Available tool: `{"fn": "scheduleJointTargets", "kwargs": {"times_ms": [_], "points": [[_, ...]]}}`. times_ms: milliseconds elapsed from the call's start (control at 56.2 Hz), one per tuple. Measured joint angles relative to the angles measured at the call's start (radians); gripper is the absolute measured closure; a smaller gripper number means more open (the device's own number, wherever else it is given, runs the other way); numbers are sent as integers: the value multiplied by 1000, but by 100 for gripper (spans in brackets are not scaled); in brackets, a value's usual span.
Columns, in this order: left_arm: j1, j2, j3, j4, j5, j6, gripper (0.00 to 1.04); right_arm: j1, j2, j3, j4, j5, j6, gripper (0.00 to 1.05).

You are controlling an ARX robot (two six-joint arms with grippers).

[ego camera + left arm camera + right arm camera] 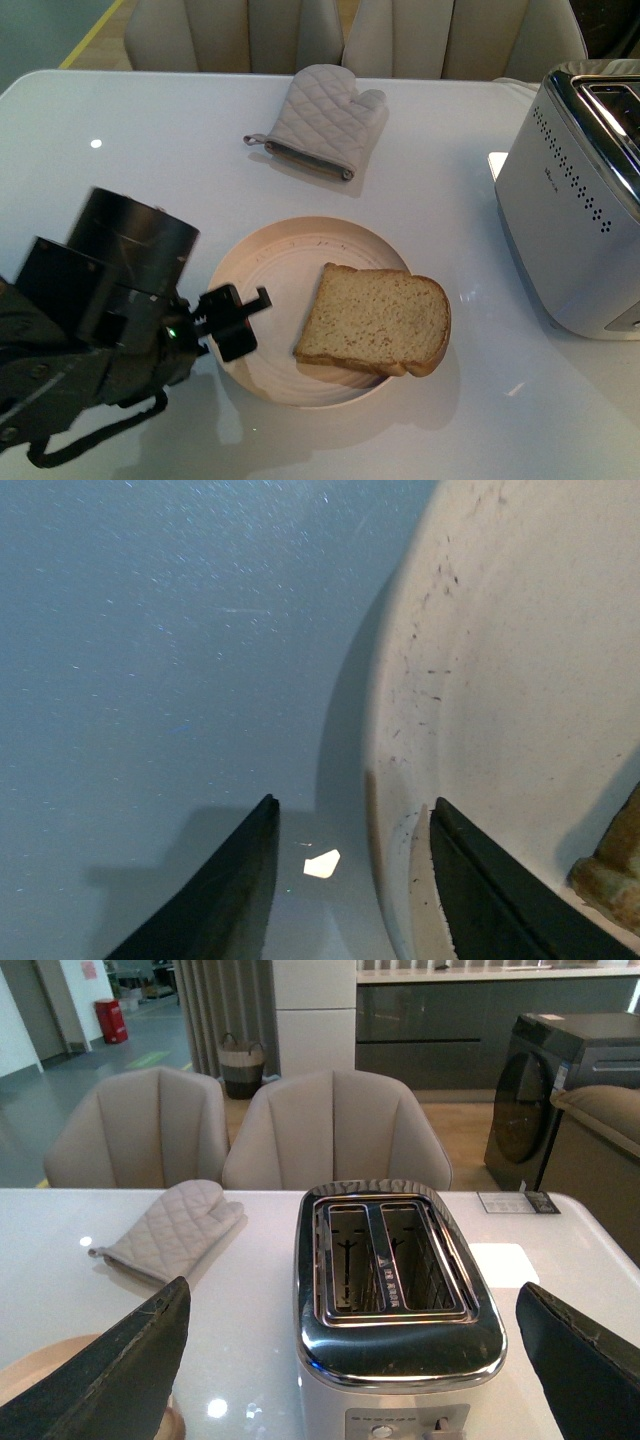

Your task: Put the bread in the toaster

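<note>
Right of the left gripper (243, 322), jaws apart, lies the bread (378, 320), long axis running left to right.

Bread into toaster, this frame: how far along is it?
Done: nothing yet. The bread lies ungripped on the plate, and the toaster shows two slots that look empty. In hand: the left gripper, open, is at the plate's rim, short of the slice; the right gripper is open, facing the toaster. Left: grasp the bread, carry it over, drop it into a slot.
</note>
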Motion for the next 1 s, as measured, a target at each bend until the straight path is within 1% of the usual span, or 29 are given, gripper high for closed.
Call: {"fn": "scheduleJointTargets", "kwargs": {"times_ms": [107, 196, 231, 267, 285, 338, 481, 605, 765, 783, 837, 854, 890, 908, 926, 943, 979, 997], "points": [[60, -119, -51, 69, 4, -9, 29, 0, 0, 0, 0, 0, 0, 9], [102, -204, -87, 97, 14, -12, 17, 0, 0, 0, 0, 0, 0, 9], [126, -252, -111, 106, 27, -16, 10, 0, 0, 0, 0, 0, 0, 9], [143, -287, -130, 116, 35, -18, 6, 0, 0, 0, 0, 0, 0, 9], [150, -299, -136, 120, 39, -20, 6, 0, 0, 0, 0, 0, 0, 9], [179, -362, -168, 135, 55, -26, 8, 0, 0, 0, 0, 0, 0, 9], [259, -551, -241, 146, 83, -25, 7, 0, 0, 0, 0, 0, 0, 9], [338, -756, -287, 96, 126, -5, 7, 0, 0, 0, 0, 0, 0, 9], [414, -1025, -330, 34, 173, 57, 8, 0, 0, 0, 0, 0, 0, 9], [416, -1031, -338, 49, 166, 77, 9, 0, 0, 0, 0, 0, 0, 9], [423, -1057, -407, 241, 95, 249, 19, 0, 0, 0, 0, 0, 0, 9], [425, -1060, -418, 271, 90, 264, 21, 0, 0, 0, 0, 0, 0, 9], [428, -1072, -458, 364, 77, 385, 28, 0, -1, 0, 0, 0, 0, 9], [429, -1075, -466, 380, 76, 414, 30, 0, -1, 0, 0, 0, 0, 9], [430, -1092, -485, 409, 75, 507, 35, 0, 0, 0, 0, 0, 0, 9], [430, -1106, -495, 414, 76, 551, 39, 0, 0, 0, 0, 0, 0, 9], [429, -1132, -512, 415, 77, 619, 46, 0, 0, 0, 0, 0, 0, 9], [429, -1139, -517, 414, 77, 627, 48, 0, 0, 0, 0, 0, 0, 9]]}}
